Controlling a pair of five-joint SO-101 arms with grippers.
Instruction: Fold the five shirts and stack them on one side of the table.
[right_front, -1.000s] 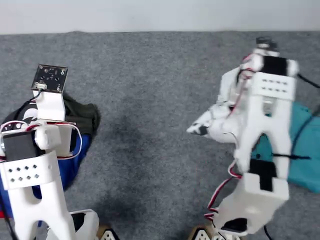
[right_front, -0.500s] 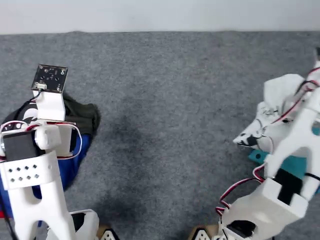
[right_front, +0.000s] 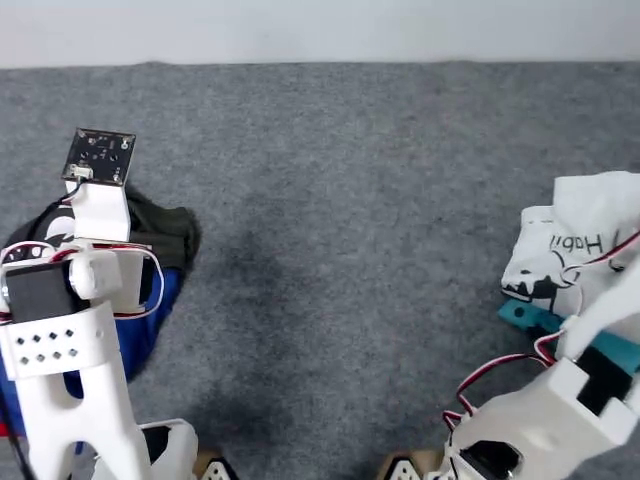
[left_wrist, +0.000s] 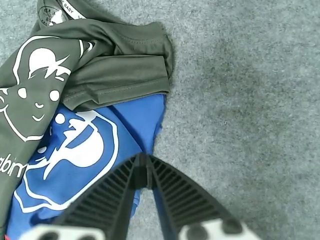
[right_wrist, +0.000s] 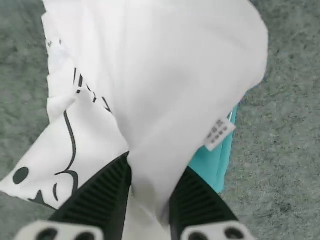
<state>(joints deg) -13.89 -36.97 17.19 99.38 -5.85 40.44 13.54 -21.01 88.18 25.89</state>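
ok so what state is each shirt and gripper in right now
left gripper, shut, empty
right gripper, shut on the white shirt
white shirt, bunched up, draped over the teal shirt
teal shirt, lying flat, mostly covered by the white one
dark green shirt, folded, lying partly on the blue shirt
blue shirt, folded, on top of a red one, partly covered by the dark green one

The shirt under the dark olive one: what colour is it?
Blue shirt with a white printed figure; the left wrist view shows it best.
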